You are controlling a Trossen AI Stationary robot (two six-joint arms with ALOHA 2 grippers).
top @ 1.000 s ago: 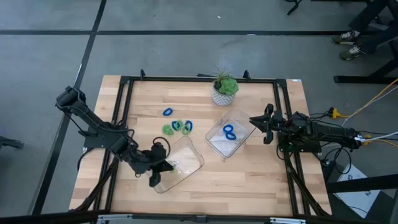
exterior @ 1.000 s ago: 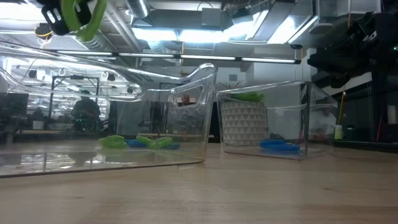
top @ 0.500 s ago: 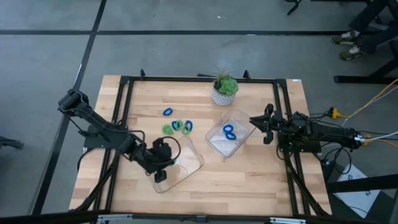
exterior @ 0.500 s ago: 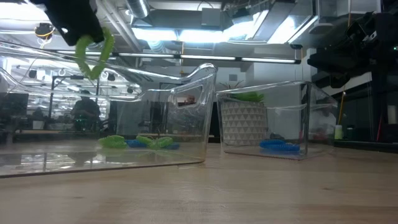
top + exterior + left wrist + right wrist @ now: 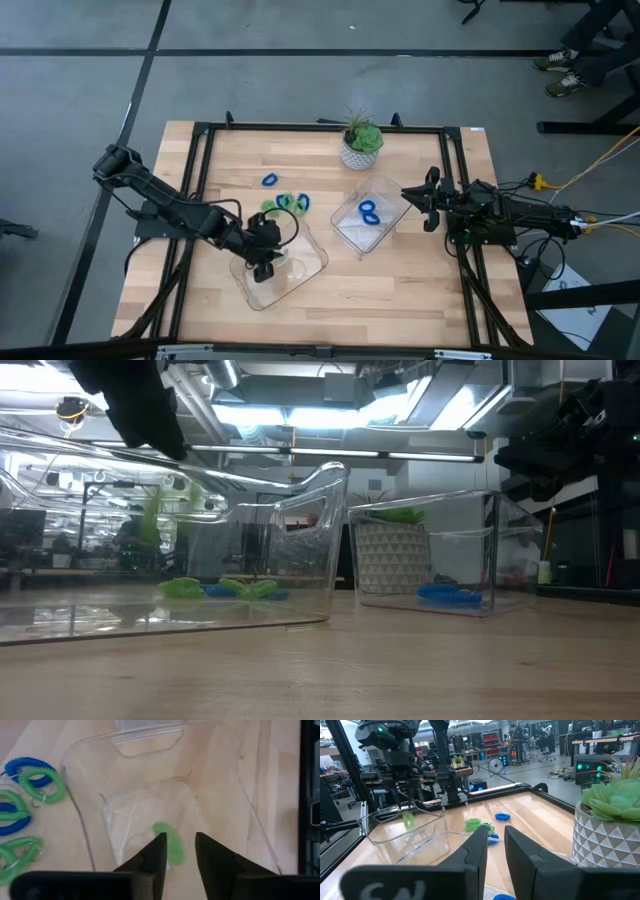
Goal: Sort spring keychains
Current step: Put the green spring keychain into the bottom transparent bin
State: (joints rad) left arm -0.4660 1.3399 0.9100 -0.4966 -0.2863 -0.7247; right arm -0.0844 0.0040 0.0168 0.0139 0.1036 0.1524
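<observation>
Left gripper (image 5: 179, 851), fingers spread, is hovering above the left tray (image 5: 85, 850) while a green keychain (image 5: 169, 843) is dropping in; it risks bouncing over the rim.

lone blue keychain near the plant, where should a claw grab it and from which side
Grab the lone blue keychain from straight above, pinching across one side of its coiled loop. It lies flat on the bare table, apart from the mixed pile, so a top-down approach looks unobstructed.
</observation>
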